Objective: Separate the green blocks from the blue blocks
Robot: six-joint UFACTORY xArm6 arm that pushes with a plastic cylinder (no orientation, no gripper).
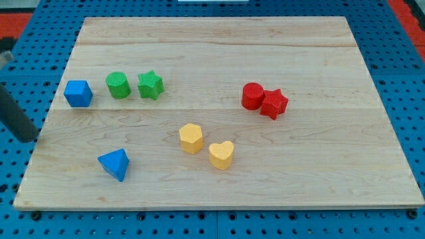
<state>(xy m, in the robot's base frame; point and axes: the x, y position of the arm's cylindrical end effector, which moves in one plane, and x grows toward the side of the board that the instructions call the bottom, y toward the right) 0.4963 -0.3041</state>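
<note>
A blue cube [78,93] sits at the board's left. A green cylinder [118,85] stands just to its right, with a small gap. A green star [150,85] is right next to the cylinder. A blue triangular block [114,163] lies lower down, near the view's bottom left. My dark rod comes in from the view's left edge, and my tip [28,138] rests at the board's left edge, left of and below the blue cube, apart from all blocks.
A red cylinder [252,95] and a red star [273,103] touch at the right of centre. A yellow hexagonal block [191,138] and a yellow heart [221,155] lie near the middle bottom. The wooden board [219,40] rests on a blue pegboard.
</note>
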